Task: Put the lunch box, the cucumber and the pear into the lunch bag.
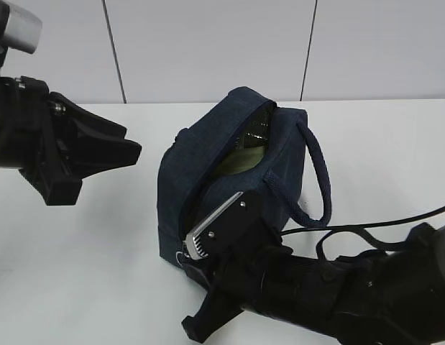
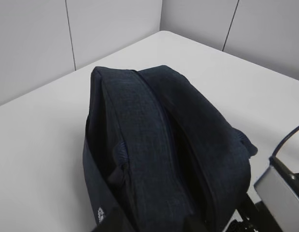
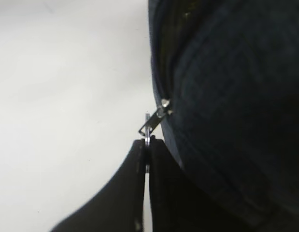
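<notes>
2 arms work over the white surface [image 1: 78, 287], and between them sits the boxy dark navy fabric lunch bag [image 1: 208, 172], lying with its long zipper opening facing up and still gaping. Through that gap something pale green and glossy shows [image 1: 244, 154], likely the lunch box lid or the cucumber; I cannot tell which, and no pear is visible anywhere. Its thick looped navy handle [image 1: 317, 172] droops to the right side.

The left black end effector [image 1: 100, 154] hovers well apart from the bag, partly open and holding nothing.

The right black end effector [image 3: 147, 145] sits at the bag's near corner, its jaws pressed together on the small metal ring pull [image 3: 148, 128] of the zipper, which hangs from the slider [image 3: 163, 107].

Judging by this, the loading looks done and closing the zipper is the step in hand. To do it well, the pull should travel along the zipper track, not away from it, kept slow so the thin ring does not slip out. Steadying the bag with the left end effector would stop it sliding.
</notes>
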Robot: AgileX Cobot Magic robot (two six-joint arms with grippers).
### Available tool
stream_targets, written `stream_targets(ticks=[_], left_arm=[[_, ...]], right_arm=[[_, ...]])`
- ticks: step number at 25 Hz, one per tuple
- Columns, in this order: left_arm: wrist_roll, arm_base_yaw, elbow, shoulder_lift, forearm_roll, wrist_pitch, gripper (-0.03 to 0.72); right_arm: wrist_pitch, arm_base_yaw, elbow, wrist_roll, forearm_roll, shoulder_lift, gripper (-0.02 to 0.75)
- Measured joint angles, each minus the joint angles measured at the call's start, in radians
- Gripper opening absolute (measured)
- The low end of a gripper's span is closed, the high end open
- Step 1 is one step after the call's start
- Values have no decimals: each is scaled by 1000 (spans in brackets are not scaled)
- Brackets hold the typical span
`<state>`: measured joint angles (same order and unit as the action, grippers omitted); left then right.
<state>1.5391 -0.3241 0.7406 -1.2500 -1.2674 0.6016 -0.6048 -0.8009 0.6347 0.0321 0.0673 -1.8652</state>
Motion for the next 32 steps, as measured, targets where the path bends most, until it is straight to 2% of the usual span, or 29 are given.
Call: stream_targets(ticks=[10,19,32], left_arm=[[0,0,0,0,0,0,239],[0,0,0,0,7,0,239],[0,0,0,0,8,0,239]], right_arm=[[229,0,0,13,46,192,0],[274,0,20,13,103,299,0],[426,0,197,-32,117,313,0]])
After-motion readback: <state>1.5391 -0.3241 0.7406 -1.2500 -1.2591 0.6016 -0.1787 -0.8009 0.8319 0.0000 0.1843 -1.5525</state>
